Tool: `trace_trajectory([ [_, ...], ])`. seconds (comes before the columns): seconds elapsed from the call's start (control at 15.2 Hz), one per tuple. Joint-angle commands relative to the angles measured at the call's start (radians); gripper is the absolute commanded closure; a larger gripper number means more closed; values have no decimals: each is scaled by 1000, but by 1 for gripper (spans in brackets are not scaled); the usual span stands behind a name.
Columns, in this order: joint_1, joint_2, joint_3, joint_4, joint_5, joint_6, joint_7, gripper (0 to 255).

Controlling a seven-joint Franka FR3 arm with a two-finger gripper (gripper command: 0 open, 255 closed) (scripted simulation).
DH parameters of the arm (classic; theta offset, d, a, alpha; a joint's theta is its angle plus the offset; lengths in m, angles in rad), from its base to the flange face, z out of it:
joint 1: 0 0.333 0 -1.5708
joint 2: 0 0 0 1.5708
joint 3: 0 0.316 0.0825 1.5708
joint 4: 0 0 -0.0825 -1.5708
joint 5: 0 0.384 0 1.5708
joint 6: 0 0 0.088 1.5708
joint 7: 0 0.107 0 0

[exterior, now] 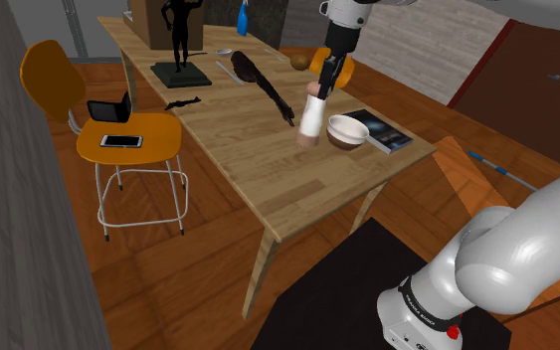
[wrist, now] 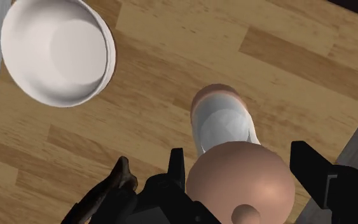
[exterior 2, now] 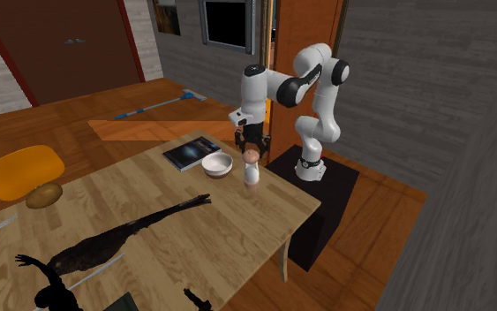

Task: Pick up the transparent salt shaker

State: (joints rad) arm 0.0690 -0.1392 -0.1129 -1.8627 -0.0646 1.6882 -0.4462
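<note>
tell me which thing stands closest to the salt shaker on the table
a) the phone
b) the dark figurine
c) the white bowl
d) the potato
c: the white bowl sits right beside the salt shaker near the table's edge. The other things on the list lie much farther off.

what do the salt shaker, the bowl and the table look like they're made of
Salt shaker: pale, faintly see-through body with soft sheen, likely glass or clear plastic; its cap is matte pinkish-tan, material unclear. Bowl: smooth plain white, possibly ceramic or plastic. Table: light wood, shown by grain streaks and plank seams.
</note>
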Motion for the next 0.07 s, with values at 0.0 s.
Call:
trace_trajectory([
  [0.0,0,1,0,11,0,-10,-1,255],
])
